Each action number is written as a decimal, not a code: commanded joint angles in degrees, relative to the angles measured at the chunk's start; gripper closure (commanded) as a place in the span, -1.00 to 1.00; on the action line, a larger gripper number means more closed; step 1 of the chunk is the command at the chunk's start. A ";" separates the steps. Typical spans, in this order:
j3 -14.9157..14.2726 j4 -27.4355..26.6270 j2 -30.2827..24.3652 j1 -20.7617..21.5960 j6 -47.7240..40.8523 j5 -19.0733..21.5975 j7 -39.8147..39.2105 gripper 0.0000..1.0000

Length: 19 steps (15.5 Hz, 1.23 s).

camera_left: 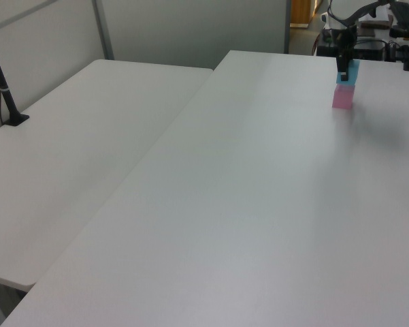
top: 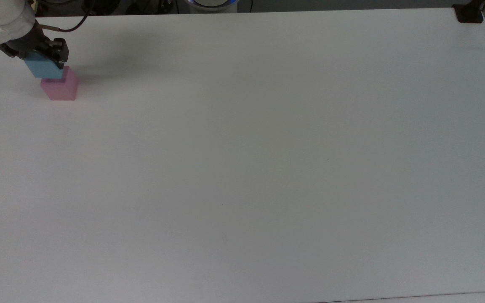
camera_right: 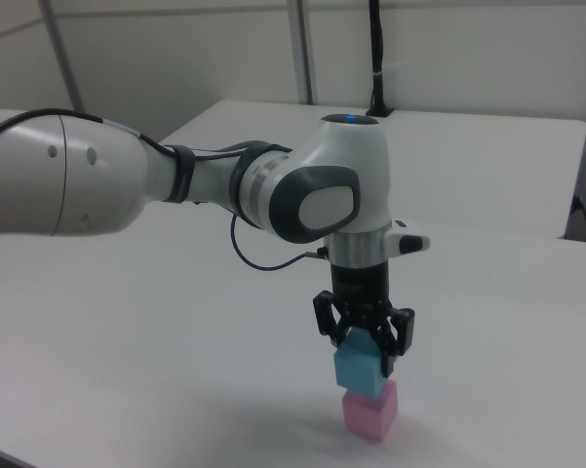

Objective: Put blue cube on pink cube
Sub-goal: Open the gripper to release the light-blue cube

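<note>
Releasing blue cube, end effector

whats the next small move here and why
Probably keep opening the gripper and let go. In the right view the blue cube already sits on the pink cube with no gap showing, roughly lined up, and the gripper is opening around it. Then lift straight up so the stack isn't nudged.

The top view looks down on the table, the left view along it, the right view nearest.
</note>
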 commanded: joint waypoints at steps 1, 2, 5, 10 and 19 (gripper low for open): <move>0.35 -0.45 -0.11 -0.47 1.54 -1.04 -1.03 -1.00; 0.35 -0.45 -0.03 -0.47 1.54 -1.04 -1.03 -1.00; 0.35 -0.36 -0.11 -0.47 1.45 -1.04 -0.95 -1.00; 0.96 2.27 -2.91 0.06 -1.43 -0.60 -0.16 -1.00; 14.58 10.36 -10.74 7.61 -15.69 4.40 20.04 -1.00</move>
